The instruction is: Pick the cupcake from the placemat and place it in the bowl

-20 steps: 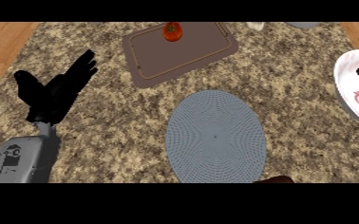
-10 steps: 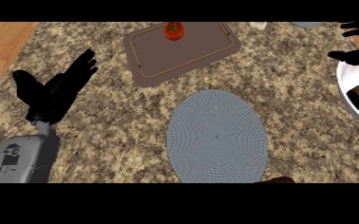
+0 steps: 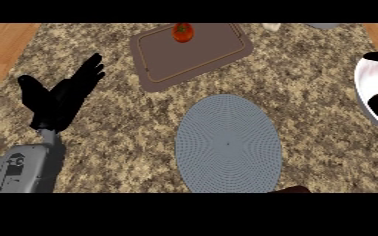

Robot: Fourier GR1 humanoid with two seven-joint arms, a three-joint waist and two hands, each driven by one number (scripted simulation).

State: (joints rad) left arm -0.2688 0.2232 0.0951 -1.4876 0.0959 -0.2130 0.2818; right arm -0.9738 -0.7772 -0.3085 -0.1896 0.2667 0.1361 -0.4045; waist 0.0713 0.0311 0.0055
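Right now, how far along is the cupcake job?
Done: no cupcake shows on the placemat, though a dark bit at its lower edge is unclear. In hand: the right hand shows at the white bowl, right edge; what it holds is hidden. Left: no cupcake visible in the bowl yet. The left hand rests open at left.

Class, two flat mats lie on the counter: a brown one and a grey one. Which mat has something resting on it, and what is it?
The brown rectangular mat at the far side: a red tomato sits near its far edge. The grey oval placemat, nearer the robot, carries nothing.
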